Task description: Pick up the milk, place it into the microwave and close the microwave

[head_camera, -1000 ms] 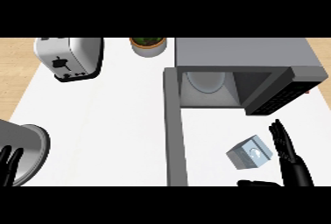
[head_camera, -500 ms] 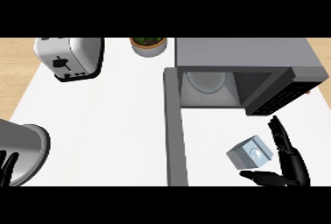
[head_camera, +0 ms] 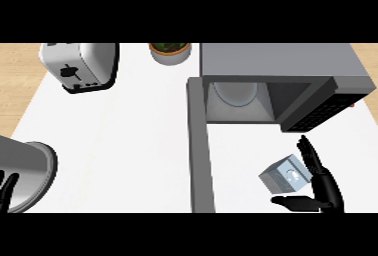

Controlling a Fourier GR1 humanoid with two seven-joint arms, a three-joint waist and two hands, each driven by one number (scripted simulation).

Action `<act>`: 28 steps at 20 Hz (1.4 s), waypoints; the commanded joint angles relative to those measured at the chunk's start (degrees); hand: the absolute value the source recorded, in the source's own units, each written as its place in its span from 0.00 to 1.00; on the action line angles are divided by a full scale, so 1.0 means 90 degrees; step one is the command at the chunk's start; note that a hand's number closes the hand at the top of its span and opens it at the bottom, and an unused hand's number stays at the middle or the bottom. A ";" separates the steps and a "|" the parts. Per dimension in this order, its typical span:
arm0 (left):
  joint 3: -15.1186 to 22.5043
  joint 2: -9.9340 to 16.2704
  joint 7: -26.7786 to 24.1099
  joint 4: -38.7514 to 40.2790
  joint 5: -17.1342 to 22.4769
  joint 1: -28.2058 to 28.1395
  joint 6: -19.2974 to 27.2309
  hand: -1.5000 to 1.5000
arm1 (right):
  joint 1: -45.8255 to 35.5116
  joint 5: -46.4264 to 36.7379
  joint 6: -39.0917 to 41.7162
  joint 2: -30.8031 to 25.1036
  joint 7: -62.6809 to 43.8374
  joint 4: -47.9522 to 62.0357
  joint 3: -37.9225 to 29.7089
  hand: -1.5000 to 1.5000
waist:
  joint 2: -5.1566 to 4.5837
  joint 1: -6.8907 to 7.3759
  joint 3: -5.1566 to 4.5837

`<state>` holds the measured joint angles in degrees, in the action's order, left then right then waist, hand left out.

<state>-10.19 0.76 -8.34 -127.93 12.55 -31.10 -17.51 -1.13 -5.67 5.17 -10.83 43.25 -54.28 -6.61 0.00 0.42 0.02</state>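
White counter (head_camera: 125,150) fills the view, with bare wood at its left and right edges.

Microwave (head_camera: 280,65) at upper right, the largest item. Door (head_camera: 201,150) swung fully out, showing as a long grey strip running toward the lower edge; cavity faces the robot, presumably left open to take the carton. Inside, only the pale glass turntable (head_camera: 238,93) shows; nothing on it. Dark control panel (head_camera: 323,112) at the cavity's right.

Toaster (head_camera: 80,65) at upper left, well apart from the work. Part of a round metal vessel (head_camera: 29,172) at the left edge; contents not visible. Small pot with a plant (head_camera: 171,51) at the top, just left of the microwave.

Milk (head_camera: 286,176): a small grey-blue carton, tilted, on the counter right of the door and in front of the cavity, not yet inside.

Right hand (head_camera: 322,186) just beside the carton's right side, fingers straight and pointing toward the microwave, thumb stuck out under the carton's near corner. An open bracket around it, not a closed hold; contact cannot be judged. Reads as set to close on the carton.

Left hand (head_camera: 7,187) rests at the lower left edge by the vessel, fingers up and relaxed.
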 commanded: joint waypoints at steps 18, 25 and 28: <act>0.0039 -0.0080 -0.0246 0.0475 -0.0219 0.0283 0.0093 0.00 | -0.0989 0.0459 0.1185 0.0226 0.1925 0.2510 -0.0394 1.00 | -0.0007 -0.0014 0.0003; -0.0259 -0.0023 -0.0181 0.0299 0.0052 0.0110 -0.0047 0.00 | -0.1018 0.1023 0.1647 0.0242 0.1317 0.1801 -0.0423 1.00 | 0.0008 -0.0031 -0.0003; 0.0305 -0.0081 -0.0358 0.0073 -0.0217 -0.0305 0.0040 0.00 | -0.0823 0.1044 0.2031 0.0185 0.1377 0.1635 -0.0208 1.00 | 0.0017 -0.0014 -0.0003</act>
<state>-10.21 0.44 -9.84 -126.39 12.30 -31.24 -17.69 -9.89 2.08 15.04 -8.26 53.39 -37.47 -9.20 0.06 0.28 0.02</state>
